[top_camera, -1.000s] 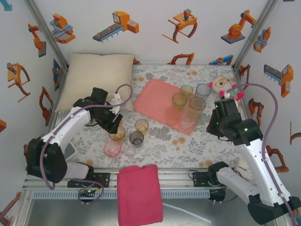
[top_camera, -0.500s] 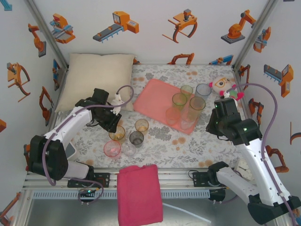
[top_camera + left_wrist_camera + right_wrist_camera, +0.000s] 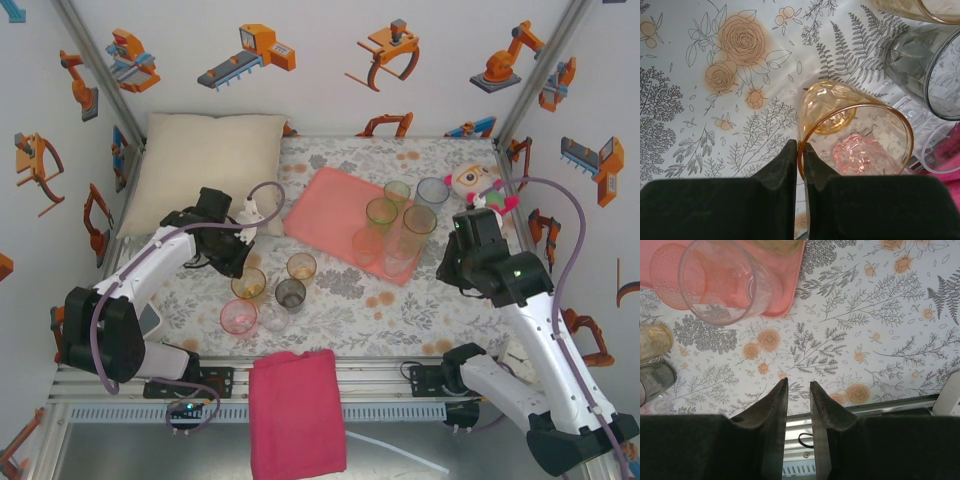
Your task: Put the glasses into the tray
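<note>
Near the left of the table (image 3: 425, 300), the left gripper (image 3: 801, 147) is pinching the rim of the orange glass (image 3: 855, 145), with the wall clamped between its jaws. That glass is standing upright, mouth up, long axis vertical. It is sitting in a tight cluster with a pink glass (image 3: 238, 316) just nearer and a grey glass (image 3: 925, 75) close on its right.

I would be lifting it straight up first to clear those neighbours. A rim pinch is likely letting it swing, so I would be moving slowly and keeping the axis vertical.

Across on the right, the right gripper (image 3: 798, 385) is hovering over bare table, jaws slightly apart and holding nothing.

Farther off, the tray (image 3: 318, 215) is lying with several glasses crowding its right part. Its bare left part is looking like the safest spot, base going down first.
</note>
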`<state>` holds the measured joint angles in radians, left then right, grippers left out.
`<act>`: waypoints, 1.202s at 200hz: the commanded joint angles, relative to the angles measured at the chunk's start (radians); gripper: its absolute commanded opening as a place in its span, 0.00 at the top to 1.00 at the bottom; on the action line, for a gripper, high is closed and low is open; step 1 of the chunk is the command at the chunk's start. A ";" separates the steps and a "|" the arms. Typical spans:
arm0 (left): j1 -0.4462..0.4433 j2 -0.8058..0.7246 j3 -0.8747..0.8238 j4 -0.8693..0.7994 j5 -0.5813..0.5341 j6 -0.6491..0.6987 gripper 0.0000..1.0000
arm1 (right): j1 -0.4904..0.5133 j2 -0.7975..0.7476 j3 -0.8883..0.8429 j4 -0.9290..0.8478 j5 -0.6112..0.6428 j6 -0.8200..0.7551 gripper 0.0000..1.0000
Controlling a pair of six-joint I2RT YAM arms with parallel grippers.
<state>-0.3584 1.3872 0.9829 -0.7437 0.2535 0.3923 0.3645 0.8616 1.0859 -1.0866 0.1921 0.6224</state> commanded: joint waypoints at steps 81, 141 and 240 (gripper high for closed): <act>0.005 -0.053 0.146 -0.107 -0.054 -0.050 0.93 | 0.009 -0.009 -0.020 0.022 -0.005 0.023 0.73; 0.002 -0.064 0.351 -0.228 -0.080 -0.052 0.92 | 0.009 0.000 -0.026 0.031 -0.006 0.022 0.73; -0.162 0.228 0.808 -0.209 -0.090 -0.061 0.90 | 0.009 -0.018 -0.048 0.018 0.002 0.041 0.73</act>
<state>-0.4831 1.5284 1.7226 -0.9714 0.1539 0.3496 0.3645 0.8600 1.0515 -1.0641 0.1841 0.6395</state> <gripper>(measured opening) 0.105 0.270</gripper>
